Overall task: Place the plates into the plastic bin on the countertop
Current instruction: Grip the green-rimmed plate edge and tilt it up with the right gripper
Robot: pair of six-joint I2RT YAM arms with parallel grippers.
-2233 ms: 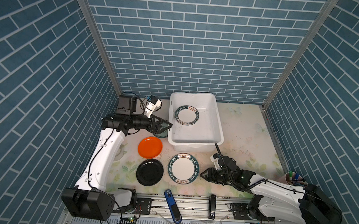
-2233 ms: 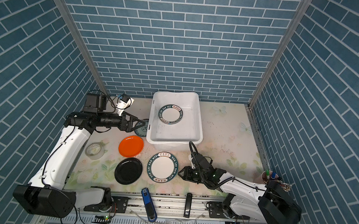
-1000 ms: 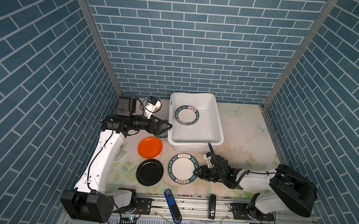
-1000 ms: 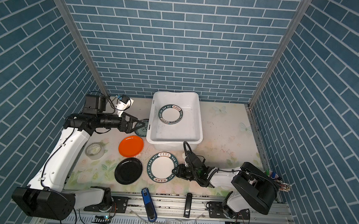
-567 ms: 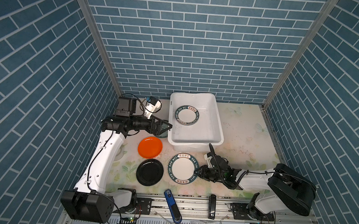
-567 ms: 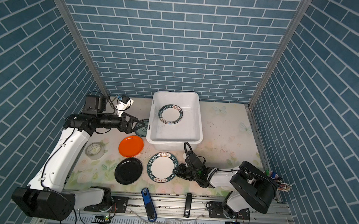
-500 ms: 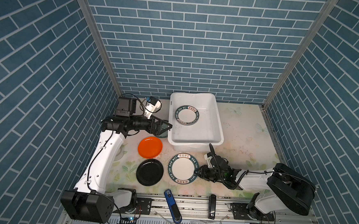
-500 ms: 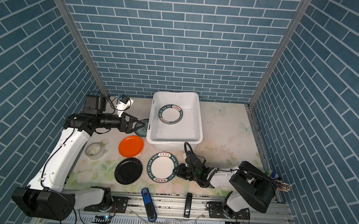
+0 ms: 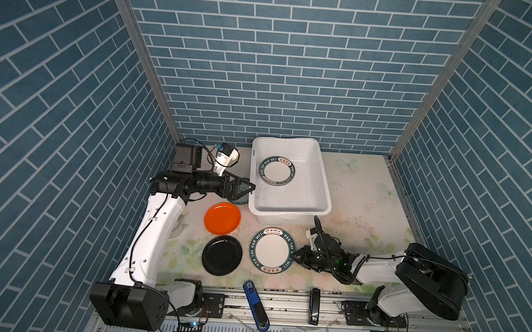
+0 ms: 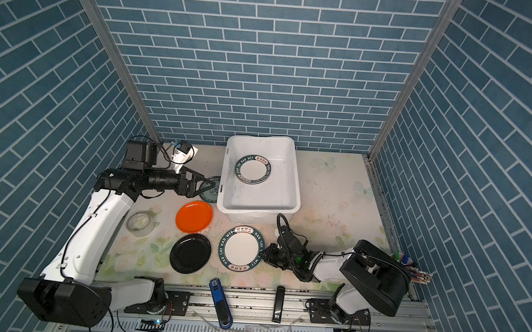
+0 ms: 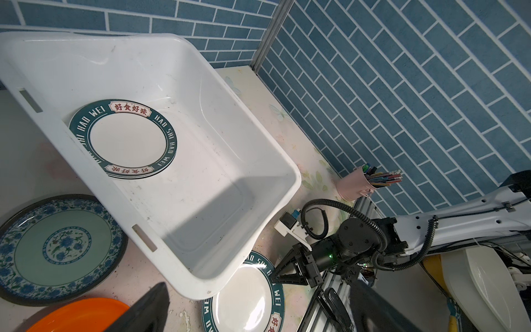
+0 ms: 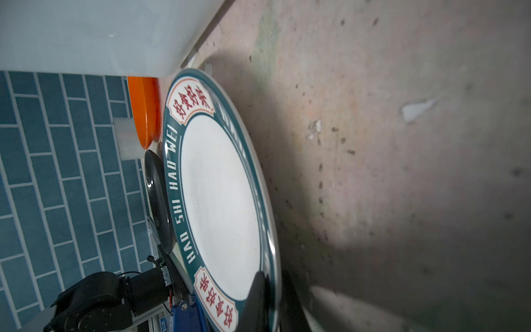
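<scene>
Right fingers [image 12: 255, 299] pinching rim of lettered plate [image 9: 270, 251], left fingers [image 11: 143, 313] spread wide, plastic bin [image 9: 287, 211] long axis toward back wall [image 9: 280, 63]

We see a whitish, see-through tape roll [image 10: 140, 224] lying flat near the left edge of the countertop [image 10: 329, 189]. At the countertop's front right corner stands a pink cup [image 11: 355, 185] full of coloured pencils [image 11: 383, 176] and pens. Along the front edge runs a grooved metal rail [image 10: 250, 305]. On it we find a blue clip-like tool [image 10: 221, 303] left of the middle, lying aslant, and a slim black one [image 10: 278, 303] to its right, well apart. Blue brick walls [image 9: 280, 63] close in three sides, joined by metal corner posts [image 9: 145, 58].
</scene>
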